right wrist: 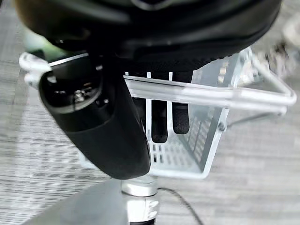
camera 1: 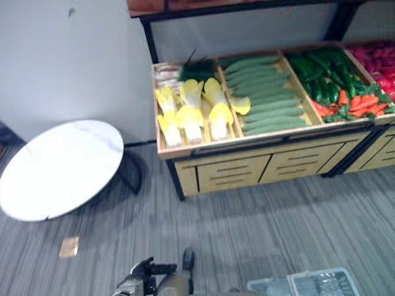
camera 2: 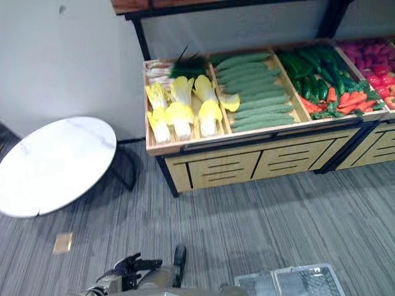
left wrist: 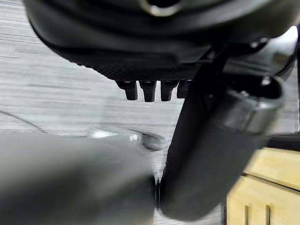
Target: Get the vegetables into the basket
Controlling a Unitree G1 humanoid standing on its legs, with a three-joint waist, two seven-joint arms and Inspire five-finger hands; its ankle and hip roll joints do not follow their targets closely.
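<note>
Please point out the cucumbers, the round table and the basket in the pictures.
cucumbers [camera 1: 265, 98], left eye view, middle of the pile in its wooden compartment.
round table [camera 1: 62, 169], left eye view, bare white top.
basket [right wrist: 206, 154], right wrist view, its perforated side wall.

I am in a shop. A wooden stand [camera 1: 247, 161] holds rows of cucumbers [camera 1: 262, 92], cabbages [camera 1: 191, 111], peppers [camera 1: 324, 77] and carrots [camera 1: 361, 103], and a shopping basket [right wrist: 197, 140] hangs nearby.

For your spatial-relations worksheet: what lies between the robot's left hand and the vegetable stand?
In the left eye view, bare striped grey floor separates the left hand from the vegetable stand; nothing rests on that stretch.
</note>
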